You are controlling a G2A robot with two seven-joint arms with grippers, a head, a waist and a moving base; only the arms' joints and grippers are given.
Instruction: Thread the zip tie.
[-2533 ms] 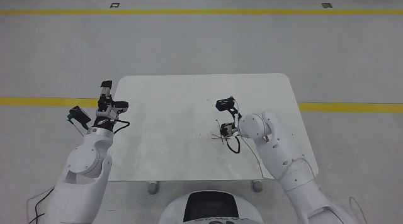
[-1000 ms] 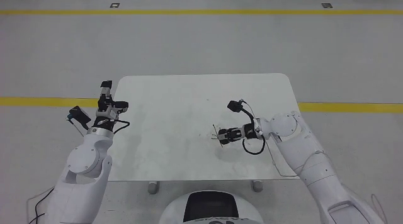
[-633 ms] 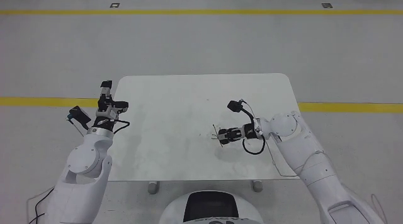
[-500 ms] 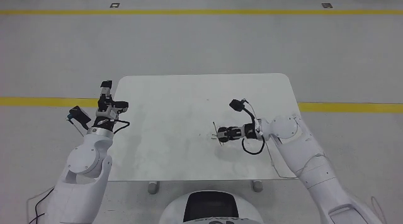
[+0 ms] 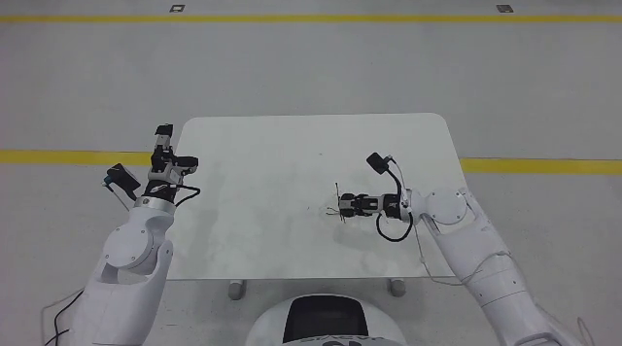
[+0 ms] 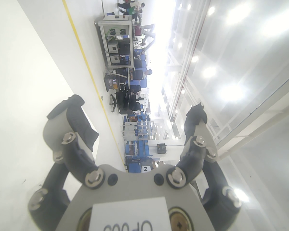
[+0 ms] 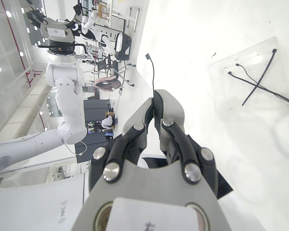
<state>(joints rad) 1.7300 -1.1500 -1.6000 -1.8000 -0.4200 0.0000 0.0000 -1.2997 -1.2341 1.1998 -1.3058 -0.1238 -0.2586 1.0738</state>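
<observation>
Counter [image 5: 272, 161] white, broad; clear tray [image 7: 227, 93] on it near right arm, three spare ties [image 7: 257, 85] crossed inside; left pincer [image 6: 134, 108] raised at counter's left edge, jaws wide apart, holding nothing; right pincer [image 7: 154, 104] low over counter, clamped tight on zip tie [image 7: 153, 73], head end sticking out free beyond tip; tie likely very light, thin, springy, slick; free length will bend and sway; best pinched flat, close to end being fed.
</observation>
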